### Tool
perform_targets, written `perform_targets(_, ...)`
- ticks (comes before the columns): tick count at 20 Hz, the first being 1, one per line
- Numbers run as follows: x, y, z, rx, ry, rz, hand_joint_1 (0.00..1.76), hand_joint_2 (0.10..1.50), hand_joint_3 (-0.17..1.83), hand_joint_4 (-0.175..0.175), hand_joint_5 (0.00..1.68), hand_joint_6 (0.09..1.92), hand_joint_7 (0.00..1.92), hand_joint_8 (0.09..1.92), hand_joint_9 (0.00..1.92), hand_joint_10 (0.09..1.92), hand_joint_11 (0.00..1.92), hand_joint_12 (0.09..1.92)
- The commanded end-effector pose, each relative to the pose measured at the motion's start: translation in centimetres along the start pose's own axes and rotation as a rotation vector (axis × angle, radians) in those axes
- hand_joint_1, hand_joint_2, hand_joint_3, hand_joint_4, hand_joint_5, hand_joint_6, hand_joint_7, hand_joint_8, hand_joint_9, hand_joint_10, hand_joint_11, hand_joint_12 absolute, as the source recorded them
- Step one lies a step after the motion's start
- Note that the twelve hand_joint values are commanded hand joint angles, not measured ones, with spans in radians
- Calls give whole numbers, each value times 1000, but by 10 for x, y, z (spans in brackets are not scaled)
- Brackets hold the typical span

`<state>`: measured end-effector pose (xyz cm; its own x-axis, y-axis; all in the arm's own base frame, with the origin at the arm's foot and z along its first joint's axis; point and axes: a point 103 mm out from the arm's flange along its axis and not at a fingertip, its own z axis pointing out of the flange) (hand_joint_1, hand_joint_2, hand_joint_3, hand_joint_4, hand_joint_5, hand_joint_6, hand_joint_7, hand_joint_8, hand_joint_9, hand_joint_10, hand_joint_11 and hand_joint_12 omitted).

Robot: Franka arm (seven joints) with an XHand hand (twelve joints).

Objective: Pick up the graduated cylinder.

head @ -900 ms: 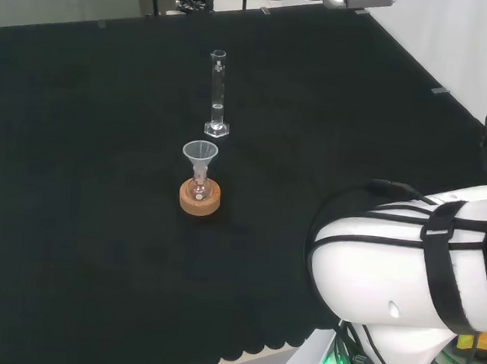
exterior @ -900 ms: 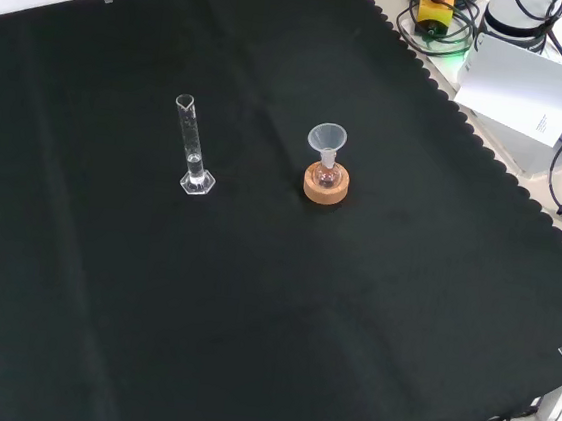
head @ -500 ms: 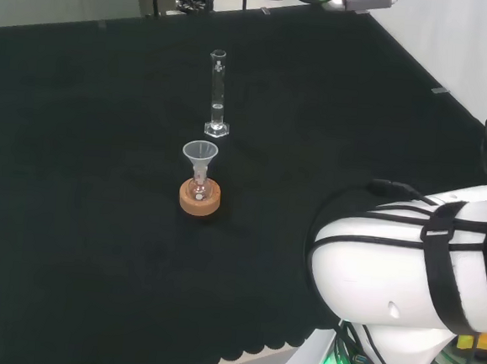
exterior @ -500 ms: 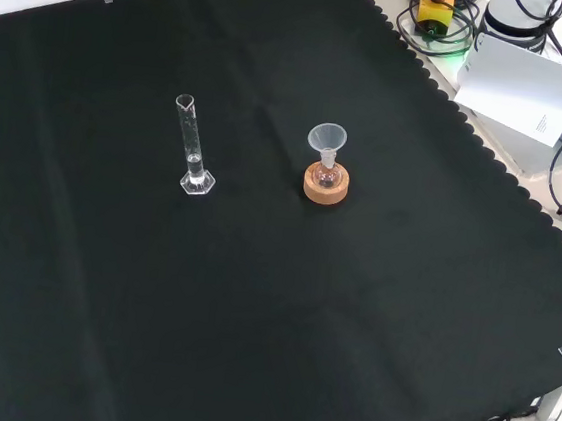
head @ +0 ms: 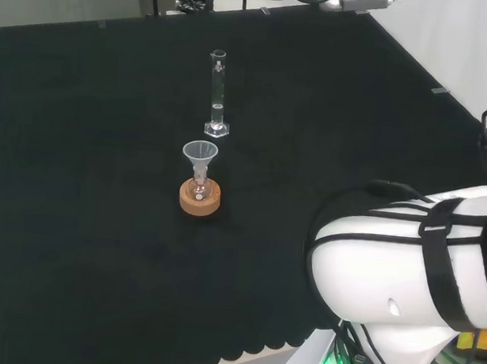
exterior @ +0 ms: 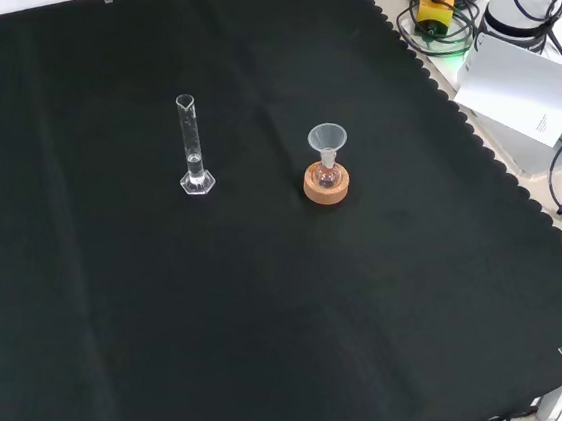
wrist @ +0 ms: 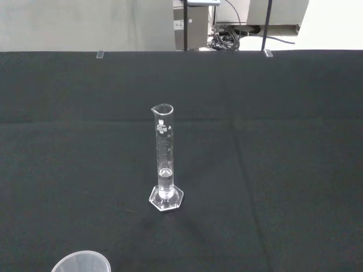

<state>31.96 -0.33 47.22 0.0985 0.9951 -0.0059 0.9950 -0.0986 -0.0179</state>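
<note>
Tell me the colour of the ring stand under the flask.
The stand is light tan cork, clearest in the front view.

Bare worktop (exterior: pixel 250 318) lies open all round my graduated cylinder (exterior: pixel 195 151), which stands upright and alone. The one obstacle is the funnel (exterior: pixel 327 138) in a flask on its cork ring (exterior: pixel 325 186), near but apart.

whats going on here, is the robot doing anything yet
Nothing is being handled yet. The graduated cylinder stands upright and untouched on the black cloth. Beside it, apart from it, a funnel sits in a small flask on a cork ring. The arm is at the head view's right, away from the glassware.
</note>
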Motion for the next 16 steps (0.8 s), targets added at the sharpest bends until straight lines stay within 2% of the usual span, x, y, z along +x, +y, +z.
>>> perform_targets(1,-7,26,28,6,36,23,133,1226,362,-7,146,87,0,379,98,671,0,1328)
perform_targets(10,-32,84,86,30,77,-7,247,1195,302,-15,164,87,6,449,135,678,0,1352)
perform_targets(16,-45,141,125,-2,105,-46,363,1127,278,-29,212,87,83,539,247,709,5,1402)
